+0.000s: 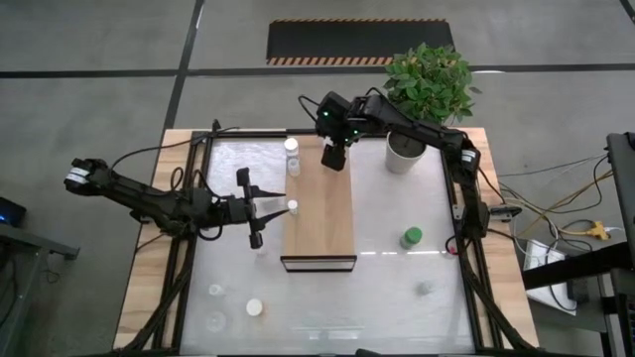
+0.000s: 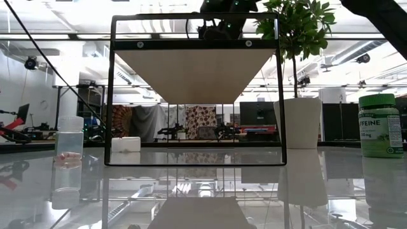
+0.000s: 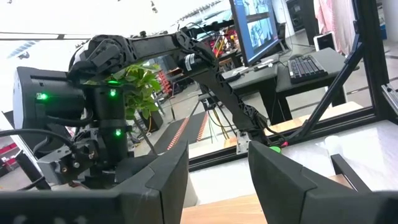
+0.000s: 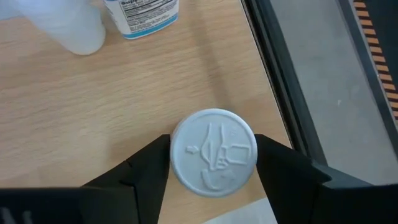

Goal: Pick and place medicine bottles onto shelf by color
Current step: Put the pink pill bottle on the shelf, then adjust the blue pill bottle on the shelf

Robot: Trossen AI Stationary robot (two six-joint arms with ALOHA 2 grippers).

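Observation:
The shelf is a light-wood plank on a black frame in the table's middle. My right gripper hangs over its far end, part open around a white-capped medicine bottle. Two more white bottles stand at the shelf's far left corner, and show in the right wrist view as bottles. My left gripper is open at the shelf's left edge, level, close to a small white bottle. A green-topped bottle stands on the table to the shelf's right. My right gripper comes from above, pointing down, and straddles the bottle just below its round white cap, one finger on each side. The bottle is upright over the shelf's wood. Whether its base rests on the shelf is hidden by the cap.
A white plant pot with a green plant stands right of my right gripper. Several small bottles lie scattered on the table's near part, one at near right. In the low view a translucent bottle stands left of the shelf frame.

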